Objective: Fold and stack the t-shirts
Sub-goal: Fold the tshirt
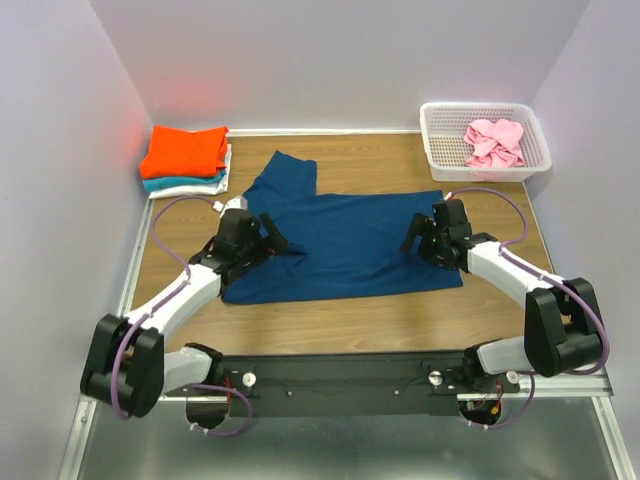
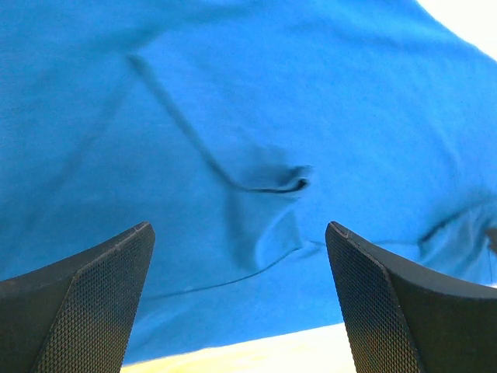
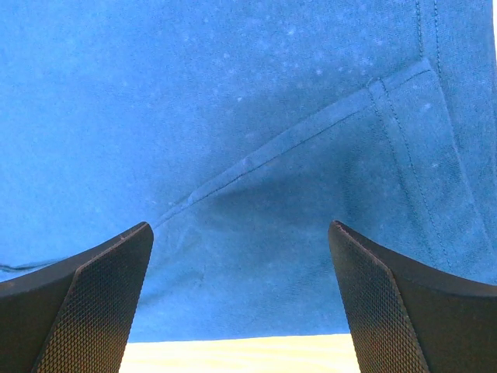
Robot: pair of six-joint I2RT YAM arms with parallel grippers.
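Note:
A dark blue t-shirt (image 1: pixel 345 245) lies spread flat on the wooden table, one sleeve pointing to the back left. My left gripper (image 1: pixel 268 238) is open over its left edge; the blue cloth (image 2: pixel 256 140) fills the left wrist view, with nothing between the fingers. My right gripper (image 1: pixel 415 238) is open over the right hem; the right wrist view shows the hem seam (image 3: pixel 295 148) and nothing held. A stack of folded shirts, orange (image 1: pixel 185 150) on teal and white, sits at the back left. A pink shirt (image 1: pixel 494 142) lies crumpled in the basket.
A white lattice basket (image 1: pixel 436 150) stands at the back right corner. Walls close in the left, back and right sides. Bare wood (image 1: pixel 400 320) runs between the blue shirt and the arm bases.

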